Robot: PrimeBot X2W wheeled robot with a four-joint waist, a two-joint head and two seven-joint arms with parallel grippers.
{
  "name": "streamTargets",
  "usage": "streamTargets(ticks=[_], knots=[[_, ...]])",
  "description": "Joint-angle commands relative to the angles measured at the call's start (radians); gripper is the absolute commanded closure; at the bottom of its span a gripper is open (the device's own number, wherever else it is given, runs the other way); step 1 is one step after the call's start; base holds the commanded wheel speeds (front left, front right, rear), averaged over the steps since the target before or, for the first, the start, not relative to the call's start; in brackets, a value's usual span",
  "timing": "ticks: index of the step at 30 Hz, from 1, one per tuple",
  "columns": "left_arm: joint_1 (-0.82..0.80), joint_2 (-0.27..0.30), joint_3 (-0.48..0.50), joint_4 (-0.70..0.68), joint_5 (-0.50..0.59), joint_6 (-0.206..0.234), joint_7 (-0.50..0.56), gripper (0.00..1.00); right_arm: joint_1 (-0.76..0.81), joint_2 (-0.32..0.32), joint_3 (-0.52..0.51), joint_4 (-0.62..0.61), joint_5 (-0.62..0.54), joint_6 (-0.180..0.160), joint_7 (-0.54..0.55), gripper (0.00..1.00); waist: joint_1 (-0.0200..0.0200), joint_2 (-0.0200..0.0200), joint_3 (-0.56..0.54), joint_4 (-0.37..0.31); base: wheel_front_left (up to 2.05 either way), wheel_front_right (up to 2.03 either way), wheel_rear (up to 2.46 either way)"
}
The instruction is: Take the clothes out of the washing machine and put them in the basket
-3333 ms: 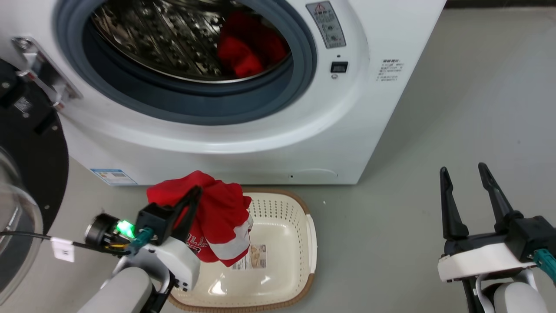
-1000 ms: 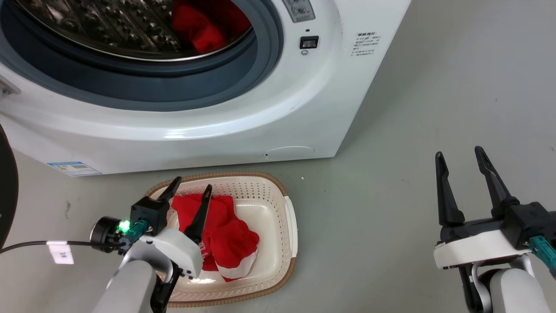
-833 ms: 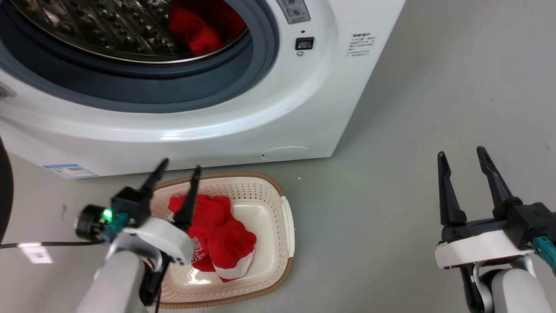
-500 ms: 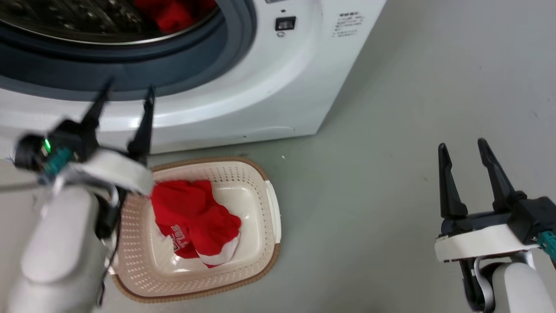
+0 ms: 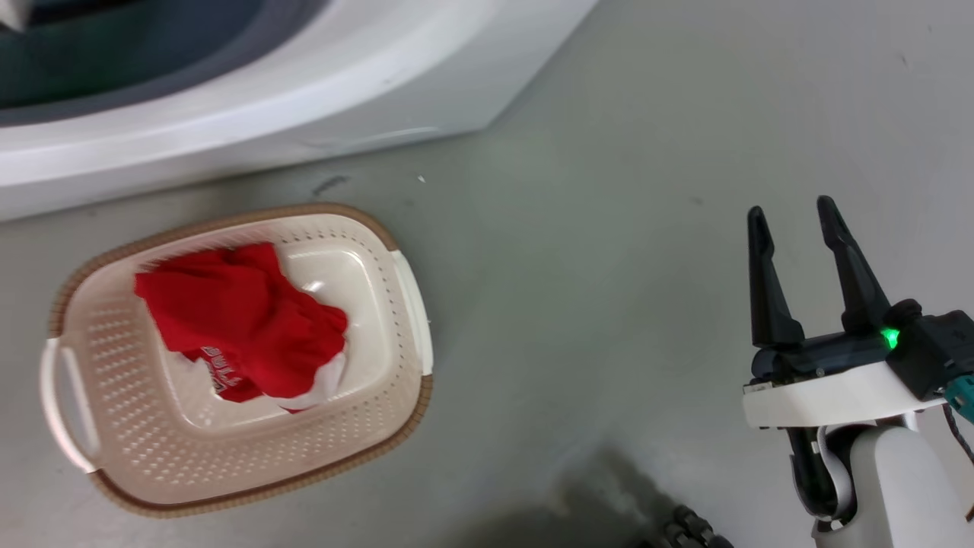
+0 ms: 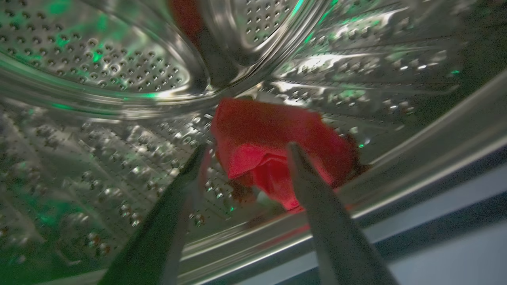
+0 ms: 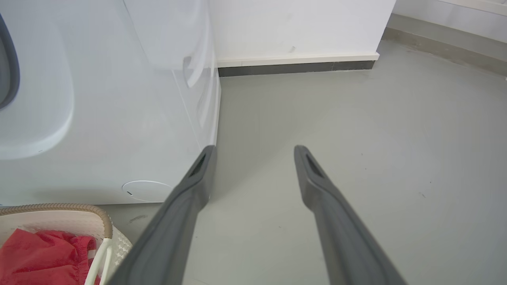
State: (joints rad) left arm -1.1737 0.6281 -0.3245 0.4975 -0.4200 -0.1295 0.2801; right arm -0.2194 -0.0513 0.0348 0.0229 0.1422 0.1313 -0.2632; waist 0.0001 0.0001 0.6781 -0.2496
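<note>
Got one red jersey (image 5: pixel 236 320) in the basket (image 5: pixel 228 487) in front of the washing machine (image 5: pixel 304 99), another red garment (image 6: pixel 269 138) in its drum (image 6: pixel 99 67) facing the open, empty left hand (image 6: pixel 247 148), right hand (image 5: pixel 790 208) open and empty too.

The right gripper (image 5: pixel 791 209) stands at the lower right of the head view, its two dark fingers spread apart and pointing up. The left gripper (image 6: pixel 245 148), seen from its own wrist, is spread too.

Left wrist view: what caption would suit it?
Open left gripper aimed at a crumpled red garment in the washing machine's perforated steel drum.
</note>
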Motion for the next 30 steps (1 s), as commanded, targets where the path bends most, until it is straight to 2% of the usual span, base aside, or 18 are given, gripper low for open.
streamTargets(ticks=[1,7,15,21,30], knots=[[-0.081,0.033,-0.034,0.027,-0.028,0.000,0.070,0.00,-0.023,0.002,0.016,-0.010,0.017,-0.001,-0.002,0.00,-0.0001,-0.0001,0.087,-0.069,0.00,0.00,0.00],[-0.303,0.102,-0.098,0.125,-0.089,-0.001,0.239,0.00,-0.038,0.002,0.071,-0.024,0.070,-0.001,-0.002,0.00,-0.0001,-0.0001,0.162,-0.144,0.00,0.00,0.00],[-0.462,0.128,-0.160,0.267,-0.057,-0.001,0.388,0.00,-0.022,0.002,0.117,-0.038,0.112,-0.001,-0.002,0.00,-0.0001,-0.0001,0.214,-0.208,0.00,0.00,0.00],[-0.499,0.111,-0.195,0.349,-0.028,0.005,0.413,0.00,0.000,0.002,0.119,-0.047,0.127,-0.001,-0.002,0.00,-0.0001,-0.0001,0.232,-0.207,0.00,0.00,0.00],[-0.525,0.096,-0.227,0.433,-0.006,0.003,0.393,0.00,0.016,0.002,0.119,-0.060,0.135,-0.001,-0.002,0.00,-0.0001,-0.0001,0.248,-0.204,0.00,0.00,0.00]])
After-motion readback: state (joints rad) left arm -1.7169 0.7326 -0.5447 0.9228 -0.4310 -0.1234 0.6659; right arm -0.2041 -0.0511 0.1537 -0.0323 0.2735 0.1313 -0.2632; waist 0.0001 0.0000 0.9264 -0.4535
